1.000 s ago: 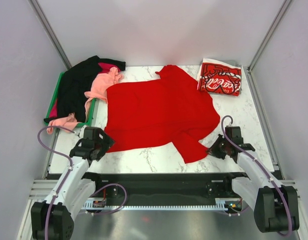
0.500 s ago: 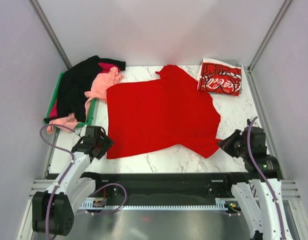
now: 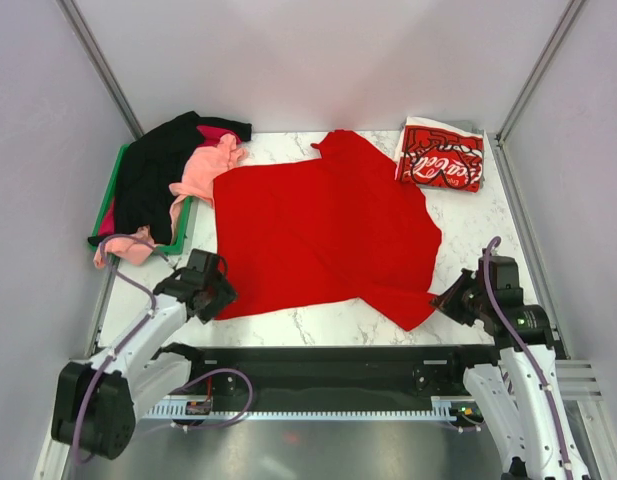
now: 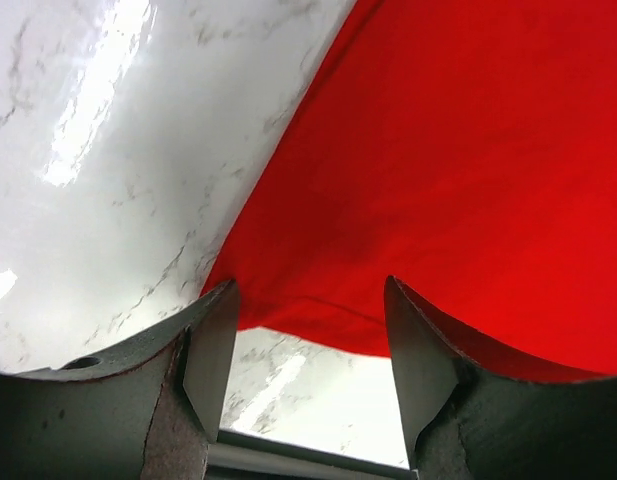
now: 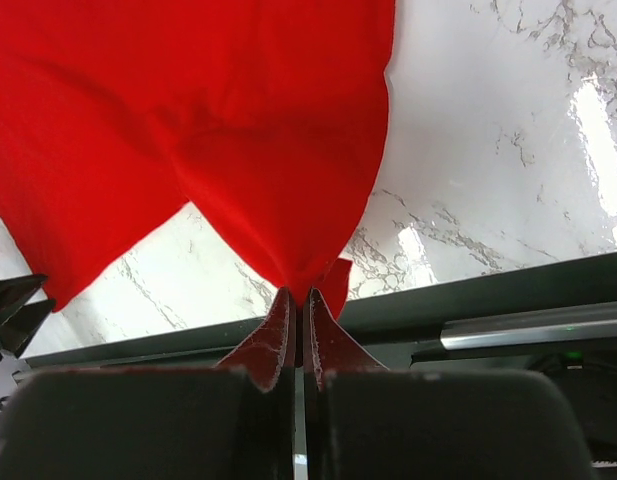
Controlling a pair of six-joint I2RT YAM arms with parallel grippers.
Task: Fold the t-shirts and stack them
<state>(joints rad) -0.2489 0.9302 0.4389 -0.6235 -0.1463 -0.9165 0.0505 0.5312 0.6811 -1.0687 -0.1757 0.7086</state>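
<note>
Where the plain red shirt lies spread over the middle of the worktop, its lower right corner is drawn to a point and pinched in the right fingers, clenched on it at bottom centre of the right wrist view. Noted for the left fingers: apart, released, straddling the shirt's lower left corner; hem lies between the tips, contact not discernible. Upper right: folded Coca-Cola shirt. Heaped upper left: black and pink shirts.
</note>
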